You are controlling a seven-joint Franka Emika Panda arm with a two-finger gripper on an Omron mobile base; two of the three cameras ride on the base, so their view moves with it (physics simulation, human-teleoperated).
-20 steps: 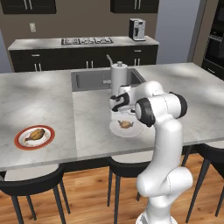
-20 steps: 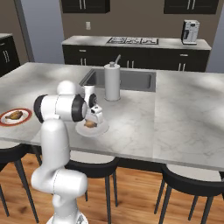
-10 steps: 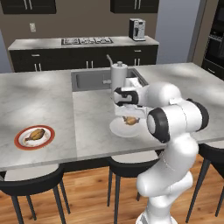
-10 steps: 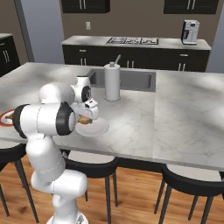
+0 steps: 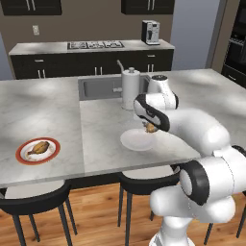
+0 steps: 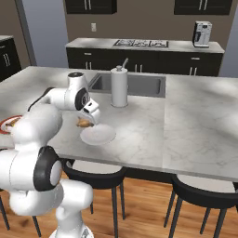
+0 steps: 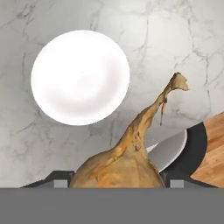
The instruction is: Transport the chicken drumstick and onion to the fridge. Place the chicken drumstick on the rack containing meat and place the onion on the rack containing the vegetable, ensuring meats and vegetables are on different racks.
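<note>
Gripping the onion (image 7: pixel 120 168) between closed fingers, the gripper (image 5: pixel 150 128) is hovering well above the counter, on the robot's side of the white plate (image 5: pixel 138 141), which is sitting bare. Farther along the counter (image 5: pixel 57 110), the chicken drumstick (image 5: pixel 38 148) is lying in the red-rimmed plate (image 5: pixel 23 157).

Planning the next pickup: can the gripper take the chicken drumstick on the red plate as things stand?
Probably not yet: the gripper is shut on the onion. The counter between it and the chicken drumstick looks free, though.
</note>
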